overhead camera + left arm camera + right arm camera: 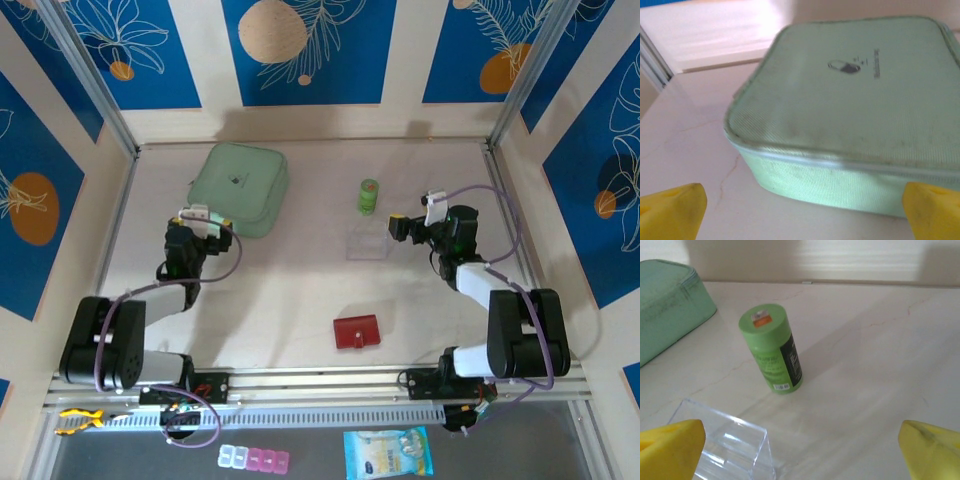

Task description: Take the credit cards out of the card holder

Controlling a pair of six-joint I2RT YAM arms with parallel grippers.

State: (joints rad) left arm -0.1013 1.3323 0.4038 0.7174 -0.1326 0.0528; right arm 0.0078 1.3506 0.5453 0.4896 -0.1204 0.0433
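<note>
The card holder (357, 331) is a small red wallet lying shut and flat on the table, near the front between the two arms. The credit cards are hidden. My left gripper (212, 222) (802, 215) is open at mid-left, its yellow fingertips (675, 210) spread just before the near side of the pale-green pouch (850, 115). My right gripper (400, 228) (800, 450) is open at mid-right, facing the back wall with nothing between its fingers (670, 447). Both grippers are well behind the card holder and apart from it.
The pale-green square pouch (240, 188) sits at the back left. A green bottle (369, 195) (771, 347) stands at the back centre, with a clear plastic stand (367, 243) (725, 445) just in front of it. Walls enclose the table (300, 290) on three sides.
</note>
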